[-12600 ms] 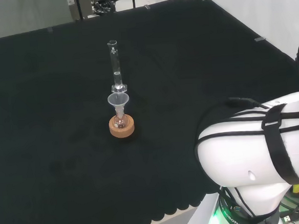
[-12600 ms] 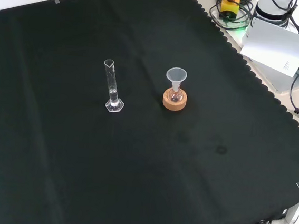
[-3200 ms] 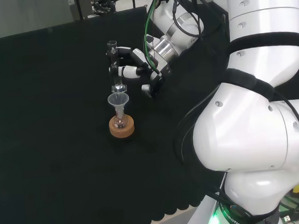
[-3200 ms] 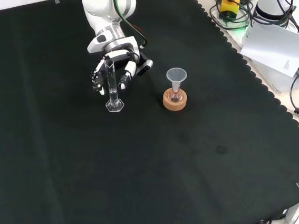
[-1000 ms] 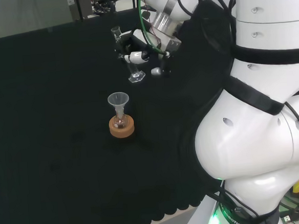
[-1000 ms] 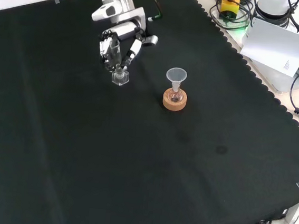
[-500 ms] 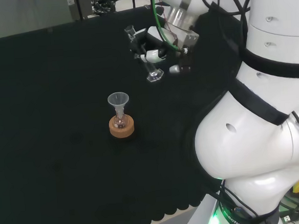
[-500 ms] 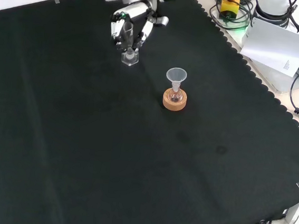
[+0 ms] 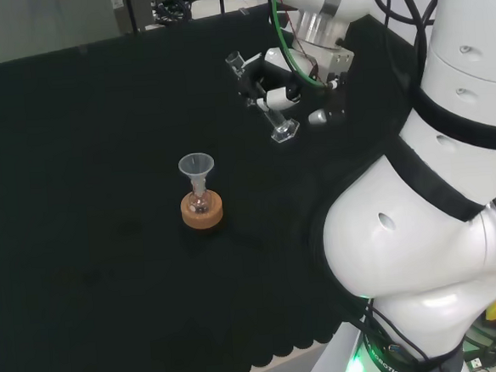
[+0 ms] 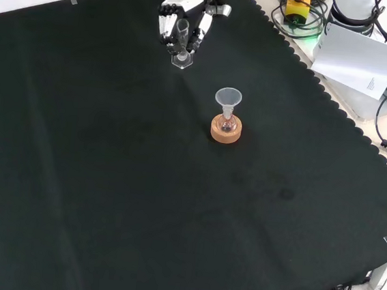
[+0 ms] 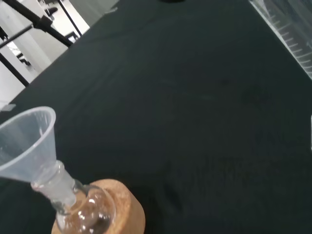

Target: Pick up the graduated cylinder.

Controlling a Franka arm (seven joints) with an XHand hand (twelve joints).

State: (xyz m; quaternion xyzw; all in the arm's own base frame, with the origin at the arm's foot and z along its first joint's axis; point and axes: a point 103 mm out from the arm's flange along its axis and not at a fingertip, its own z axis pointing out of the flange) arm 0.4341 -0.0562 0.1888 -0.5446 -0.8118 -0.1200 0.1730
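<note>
So, way different from a few seconds back: graduated cylinder (image 9: 262, 100) no longer standing on the tabletop (image 9: 76, 164) behind the funnel, now up off the cloth and carried along with the hand (image 9: 285, 88). Shifted further right in the head view than half a second ago, and higher up toward the top edge in the front view, where the hand (image 10: 185, 15) sits well clear of the flask. Fingers (image 10: 166, 20) curled round the cylinder's (image 10: 183, 40) tube, clamped on it about midway.

Cylinder itself: clear, slim, tilted rather than upright in the head view, pour lip leaning up and away from the palm, hexagonal foot poking out below the fingers. Can't tell whether any liquid sits inside at this angle.

Left behind, well apart from the hand: small round flask (image 9: 200, 202) with a clear funnel (image 9: 196, 166) stuck in its neck, parked on a cork ring (image 9: 202, 213), same spot as before. Same trio close up in the wrist view too: funnel (image 11: 27, 139), flask (image 11: 87, 214), cork ring (image 11: 127, 214), black cloth all around.
</note>
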